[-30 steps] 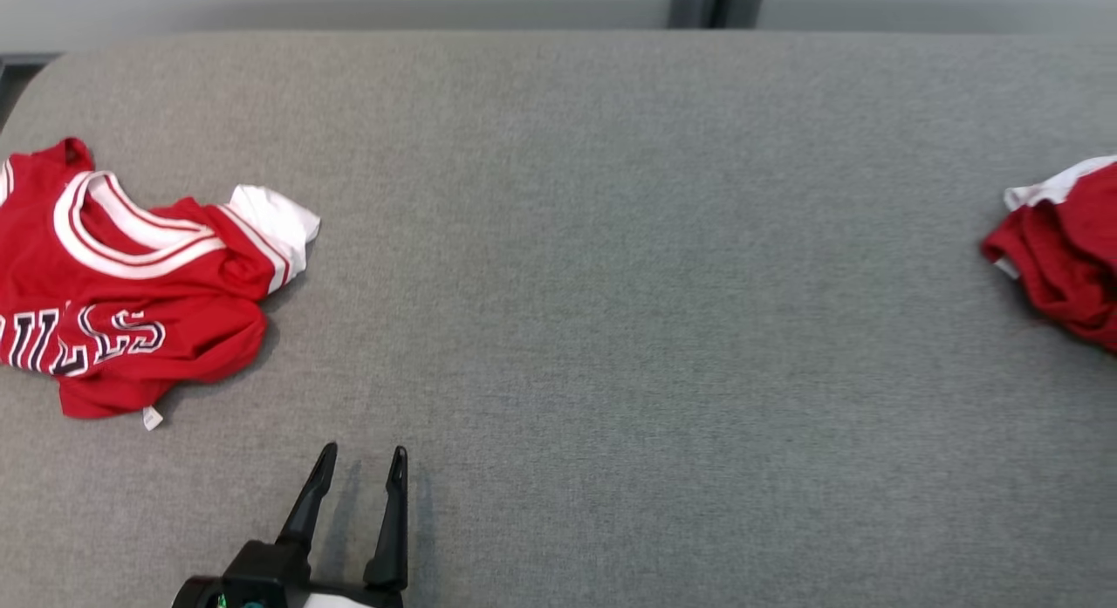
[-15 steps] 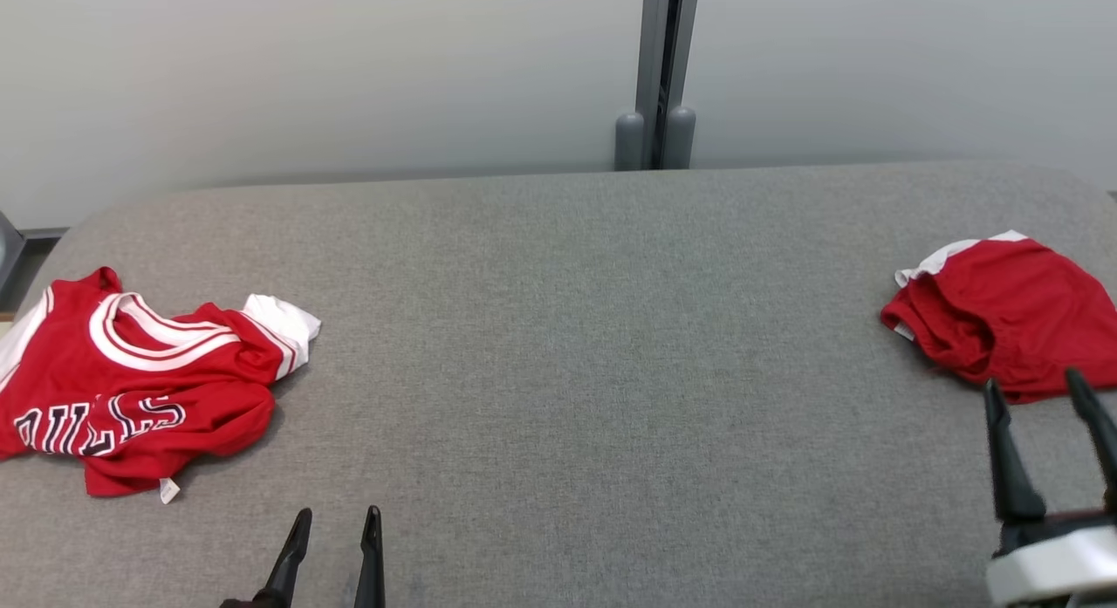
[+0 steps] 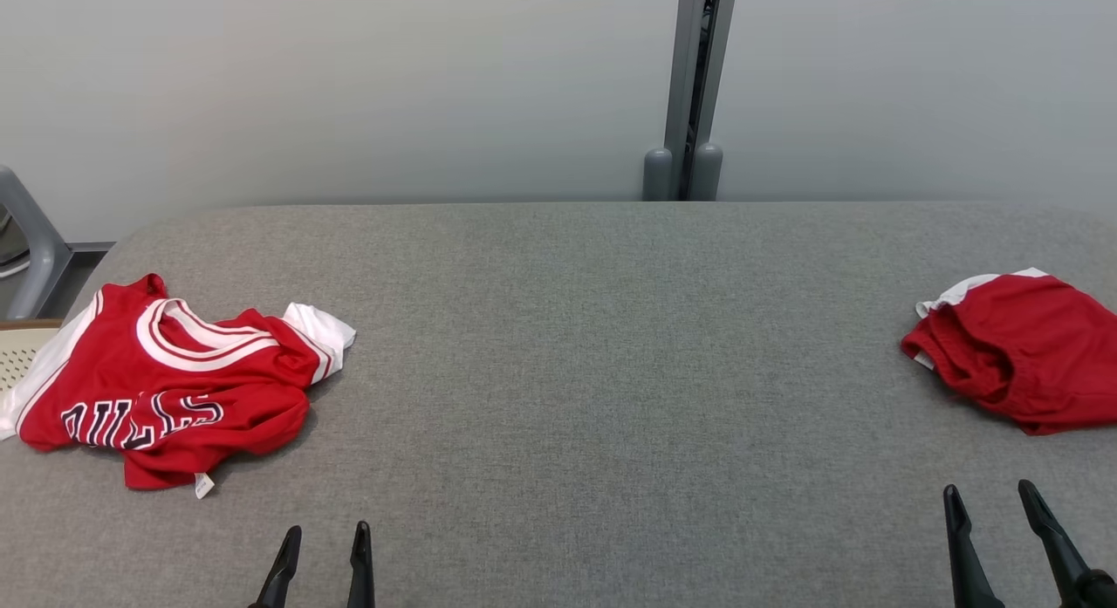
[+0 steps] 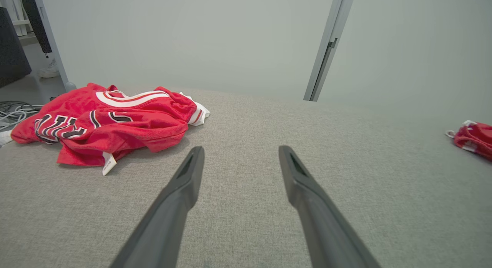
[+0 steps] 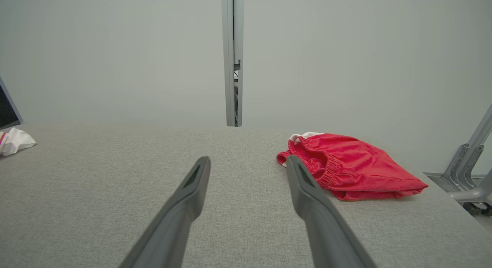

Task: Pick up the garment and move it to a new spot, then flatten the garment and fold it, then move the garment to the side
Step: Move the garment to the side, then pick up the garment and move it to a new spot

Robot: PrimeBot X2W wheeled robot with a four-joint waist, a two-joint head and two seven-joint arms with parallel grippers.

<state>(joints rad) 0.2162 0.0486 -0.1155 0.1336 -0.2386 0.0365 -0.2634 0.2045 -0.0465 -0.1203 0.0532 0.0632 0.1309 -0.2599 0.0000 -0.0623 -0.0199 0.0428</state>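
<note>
Both arms sit low at seven and five o'clock, pointing toward twelve. The left fingers (image 3: 284,560) are spread wide and empty, the right fingers (image 3: 960,547) likewise. The crumpled red jersey T-shirt with white sleeves (image 3: 174,381) lies at nine o'clock on the grey fabric surface (image 3: 611,372), long axis nine-to-three, striped collar toward twelve.

One garment (image 3: 174,390), one red cloth (image 3: 1021,364), two pincers (image 3: 326,529) (image 3: 988,488).

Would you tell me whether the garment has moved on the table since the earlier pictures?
No. The garment keeps its place by the table's left corner; the camera alone has shifted.
</note>
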